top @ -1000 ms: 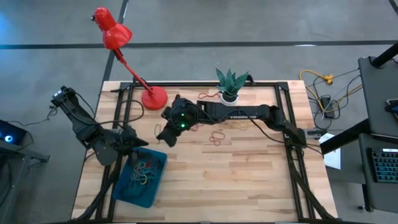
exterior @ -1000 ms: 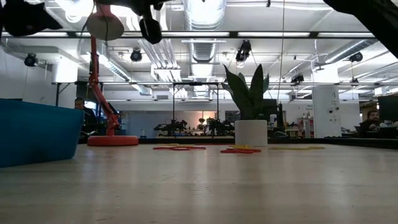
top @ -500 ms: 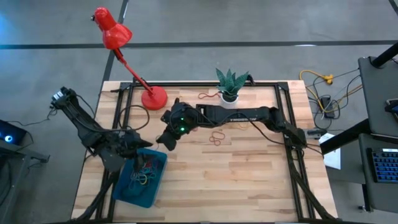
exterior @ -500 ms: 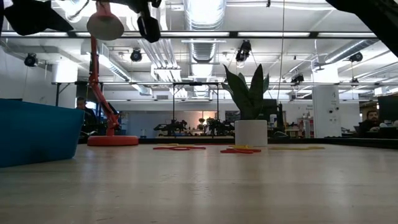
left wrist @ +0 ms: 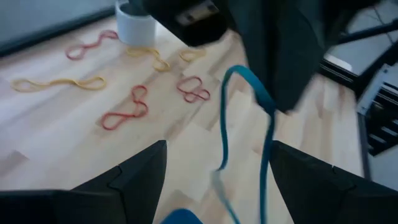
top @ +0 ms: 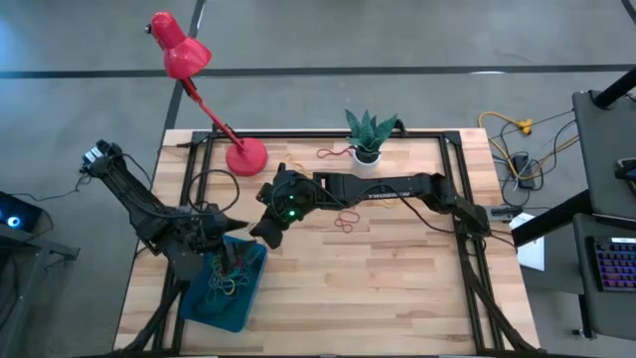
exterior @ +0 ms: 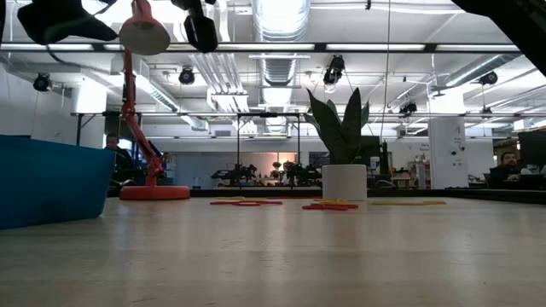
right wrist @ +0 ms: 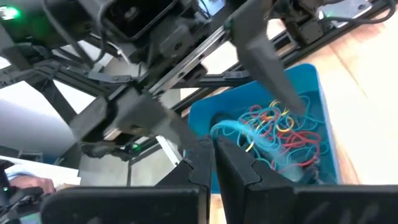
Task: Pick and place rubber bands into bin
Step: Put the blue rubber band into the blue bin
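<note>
Update: right gripper [top: 262,231] has barely moved over the last sec and still sits just off the bin's near-right corner. Not over the opening yet, as far as the high view shows. Jaws are together, pinching one blue band [right wrist: 239,133]. Right wrist view shows it dangling below the tips w/ the bin interior behind it. Left wrist view confirms the same loop [left wrist: 249,99] hanging free, not touching the table [top: 397,288].

Left gripper [top: 229,223] has crept in a bit and hovers at the bin's far edge, jaws apart, holding nothing. The 2 grippers are near each other now, so watch for a clash there.

Bin already holds a tangle of bands [top: 229,274]: red, yellow, green, blue.

Meaning: this is a handover to the left gripper. Next is prob the left gripper closing on the band, then the right one releasing it. The band is floppy and could snag on the rim or cling to a finger.

Still loose on the table: red band [top: 346,221] mid-table, another [top: 331,152] by the plant pot [top: 368,154], plus red and yellow ones in the left wrist view [left wrist: 124,113]. Plenty left to do.
</note>
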Available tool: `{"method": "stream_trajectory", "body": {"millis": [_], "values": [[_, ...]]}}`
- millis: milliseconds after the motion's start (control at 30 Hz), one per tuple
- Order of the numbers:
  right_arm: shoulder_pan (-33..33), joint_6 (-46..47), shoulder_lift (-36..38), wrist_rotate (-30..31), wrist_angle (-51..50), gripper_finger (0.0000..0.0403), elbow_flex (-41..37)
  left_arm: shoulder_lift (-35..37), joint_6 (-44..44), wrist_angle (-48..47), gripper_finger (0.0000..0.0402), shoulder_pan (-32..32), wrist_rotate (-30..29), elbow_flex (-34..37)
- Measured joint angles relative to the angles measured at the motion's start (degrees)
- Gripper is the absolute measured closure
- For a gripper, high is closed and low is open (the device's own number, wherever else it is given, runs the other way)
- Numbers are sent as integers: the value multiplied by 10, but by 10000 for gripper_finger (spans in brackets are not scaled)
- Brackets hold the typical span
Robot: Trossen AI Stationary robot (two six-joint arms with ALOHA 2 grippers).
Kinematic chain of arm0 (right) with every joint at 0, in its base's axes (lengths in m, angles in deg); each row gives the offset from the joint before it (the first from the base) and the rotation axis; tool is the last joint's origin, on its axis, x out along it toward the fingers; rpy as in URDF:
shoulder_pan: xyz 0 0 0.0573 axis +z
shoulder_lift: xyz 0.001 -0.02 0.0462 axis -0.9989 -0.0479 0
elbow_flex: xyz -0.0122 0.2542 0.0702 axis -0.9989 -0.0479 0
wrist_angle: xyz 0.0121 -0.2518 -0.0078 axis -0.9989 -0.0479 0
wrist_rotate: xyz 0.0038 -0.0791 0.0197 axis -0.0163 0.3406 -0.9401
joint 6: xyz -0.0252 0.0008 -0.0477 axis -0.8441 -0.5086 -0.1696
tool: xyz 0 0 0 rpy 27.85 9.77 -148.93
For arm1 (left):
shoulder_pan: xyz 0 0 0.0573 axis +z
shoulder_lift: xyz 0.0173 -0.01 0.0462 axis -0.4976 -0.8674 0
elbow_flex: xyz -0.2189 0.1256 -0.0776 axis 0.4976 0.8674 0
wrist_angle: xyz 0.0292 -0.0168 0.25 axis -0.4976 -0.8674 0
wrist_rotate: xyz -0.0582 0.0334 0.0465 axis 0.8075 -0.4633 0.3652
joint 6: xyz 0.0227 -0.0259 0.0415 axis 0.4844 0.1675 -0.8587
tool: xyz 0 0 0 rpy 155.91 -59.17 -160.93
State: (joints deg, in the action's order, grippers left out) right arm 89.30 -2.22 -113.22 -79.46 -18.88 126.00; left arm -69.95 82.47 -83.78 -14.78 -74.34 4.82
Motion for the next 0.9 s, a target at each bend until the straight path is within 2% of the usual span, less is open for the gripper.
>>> {"method": "stream_trajectory", "body": {"millis": [333, 500, 667, 900], "values": [[2, -2, 0, 0, 0, 395, 0, -30, -44, 3, 136, 0, -14, 1], [2, -2, 0, 0, 0, 395, 0, -40, -88, 49, 144, 1, -14, 2], [2, -2, 0, 0, 0, 395, 0, -41, -156, 104, 181, 12, -14, 2], [2, -1, 0, 0, 0, 395, 0, -37, -163, 106, 242, 19, -14, 3]]}}
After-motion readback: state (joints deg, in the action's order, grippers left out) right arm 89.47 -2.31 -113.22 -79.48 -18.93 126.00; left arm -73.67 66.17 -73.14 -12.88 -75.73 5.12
